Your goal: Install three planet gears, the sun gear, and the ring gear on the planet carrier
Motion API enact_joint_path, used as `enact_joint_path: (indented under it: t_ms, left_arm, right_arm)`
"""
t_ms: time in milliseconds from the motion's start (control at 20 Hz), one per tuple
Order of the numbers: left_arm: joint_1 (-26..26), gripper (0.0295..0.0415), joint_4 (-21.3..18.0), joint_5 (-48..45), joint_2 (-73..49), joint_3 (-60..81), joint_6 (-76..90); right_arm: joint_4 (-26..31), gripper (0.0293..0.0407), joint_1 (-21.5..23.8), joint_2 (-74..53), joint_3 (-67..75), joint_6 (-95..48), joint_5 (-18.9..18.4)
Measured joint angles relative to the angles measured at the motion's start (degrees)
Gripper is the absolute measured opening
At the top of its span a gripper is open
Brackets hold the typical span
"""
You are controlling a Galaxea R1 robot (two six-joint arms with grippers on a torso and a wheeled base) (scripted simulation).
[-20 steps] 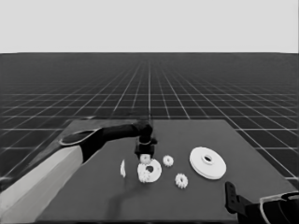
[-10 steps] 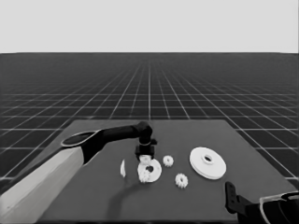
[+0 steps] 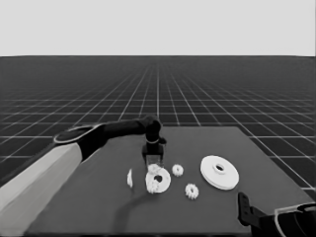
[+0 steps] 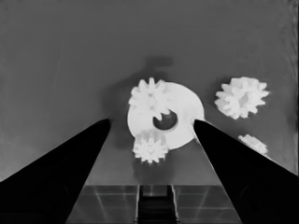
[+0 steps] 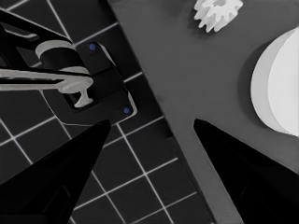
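The planet carrier, the smaller round part (image 3: 162, 183) (image 4: 184, 108), lies mid-table. One planet gear (image 4: 149, 97) sits on its face beside the hole. A second gear (image 4: 150, 148) rests at its rim, partly overhanging. Two more gears (image 3: 177, 170) (image 3: 191, 191) lie loose to its right, the nearer one also seen in the left wrist view (image 4: 241, 96). My left gripper (image 3: 154, 159) (image 4: 152, 121) hangs just above the carrier, open, holding nothing. The ring gear, the larger round part (image 3: 219, 172) (image 5: 278, 88), lies flat at the right. My right gripper (image 5: 152, 122) waits open at the table's near right corner.
A thin white piece (image 3: 130, 177) stands on edge left of the smaller round part. A loose gear (image 5: 217, 13) shows near the larger round part. The right arm (image 3: 252, 215) sits at the lower right corner. Dark machinery (image 5: 88, 88) lies past the table edge.
My left gripper has risen slightly away from the smaller round part. The parts on the table and the right arm have not moved.
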Motion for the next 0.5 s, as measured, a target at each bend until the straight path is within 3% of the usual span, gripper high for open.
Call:
enact_joint_path:
  t_ms: [300,350,400,500]
  left_arm:
    - [-0.92,0.0385,-0.95,0.35,-0.06,0.25,-0.13]
    - [-5.38,0.0408,2.94,-18.88,-15.26,26.72,27.42]
    - [-11.13,0.0414,5.28,-30.68,-37.43,50.33,51.98]
    - [-16.55,0.0392,7.49,-41.59,-63.01,72.42,75.4]
  right_arm:
    - [0.0,0.0385,0.0,0.0,0.0,0.0,0.0]
    - [0.0,0.0385,0.0,0.0,0.0,0.0,0.0]
    - [0.0,0.0385,0.0,0.0,0.0,0.0,0.0]
    - [0.0,0.0385,0.0,0.0,0.0,0.0,0.0]
